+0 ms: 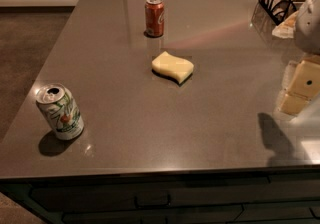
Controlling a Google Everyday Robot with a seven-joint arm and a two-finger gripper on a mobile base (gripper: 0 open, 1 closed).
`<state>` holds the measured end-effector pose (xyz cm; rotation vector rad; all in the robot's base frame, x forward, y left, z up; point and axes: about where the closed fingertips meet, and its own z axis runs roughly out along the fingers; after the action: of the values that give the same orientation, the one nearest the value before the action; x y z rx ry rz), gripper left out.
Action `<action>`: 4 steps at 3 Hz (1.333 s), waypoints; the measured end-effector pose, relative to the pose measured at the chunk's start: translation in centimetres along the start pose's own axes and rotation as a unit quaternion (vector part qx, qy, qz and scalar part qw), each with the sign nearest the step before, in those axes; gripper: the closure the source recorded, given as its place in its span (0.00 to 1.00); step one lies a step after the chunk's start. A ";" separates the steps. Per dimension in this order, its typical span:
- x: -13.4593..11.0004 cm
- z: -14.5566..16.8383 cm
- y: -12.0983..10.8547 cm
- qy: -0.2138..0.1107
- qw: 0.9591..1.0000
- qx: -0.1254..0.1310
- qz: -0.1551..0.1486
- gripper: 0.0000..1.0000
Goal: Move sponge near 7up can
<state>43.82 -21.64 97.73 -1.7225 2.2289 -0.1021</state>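
Counter (pixel 150 133), sponge (pixel 172 67) central, gripper (pixel 299 93) cropped at right

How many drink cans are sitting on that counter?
2. The white 7up can stands near the front left corner; the orange-red can stands at the back, beyond the sponge. The pincer hovers at the right edge.

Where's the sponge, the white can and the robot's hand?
sponge (pixel 172 67): camera view, middle of its top face.
7up can (pixel 61 113): camera view, its printed side, front left.
gripper (pixel 299 90): camera view, middle of its cream end, far right edge.
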 end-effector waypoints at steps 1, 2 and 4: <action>0.0 0.0 0.0 0.000 1.000 0.000 0.000 0.00; -0.8 0.2 -0.5 0.005 1.000 -0.003 0.000 0.00; -6.8 5.9 -4.5 -0.018 0.999 -0.014 0.032 0.00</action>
<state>51.30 -15.60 94.64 -1.6518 2.2672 -0.0248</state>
